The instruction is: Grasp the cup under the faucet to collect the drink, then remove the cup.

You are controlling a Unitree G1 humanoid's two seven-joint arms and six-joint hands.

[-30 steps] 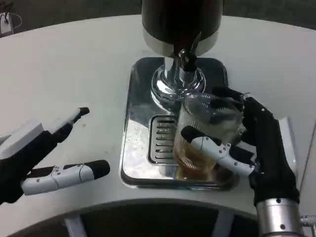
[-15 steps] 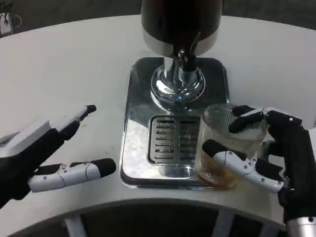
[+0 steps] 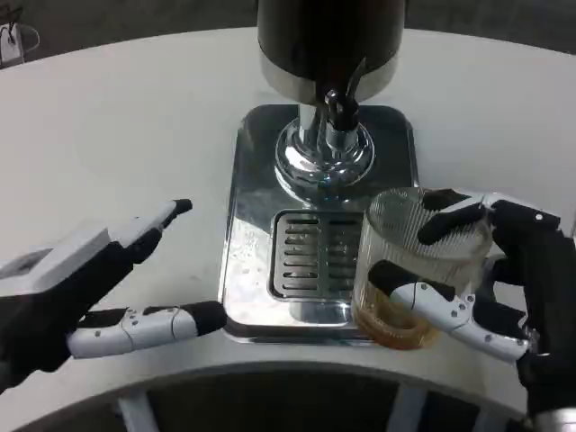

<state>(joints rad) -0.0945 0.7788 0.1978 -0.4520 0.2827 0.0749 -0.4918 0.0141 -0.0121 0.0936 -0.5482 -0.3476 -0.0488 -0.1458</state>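
A clear ribbed cup with amber drink in its bottom is held in the air over the right front corner of the chrome drip tray, right of the grille. My right hand grips it, thumb across the front and fingers around the far side. The black faucet hangs from the dark dispenser behind, with nothing beneath it. To the left of the tray my left hand hovers above the table, fingers apart and holding nothing.
The round white table stretches left and behind the dispenser. Its curved front edge runs just below the tray and both hands. A small white object sits at the far left corner.
My right hand carried the cup from under the faucet rightward and toward me, off the grille. My left hand slid a little toward the tray.
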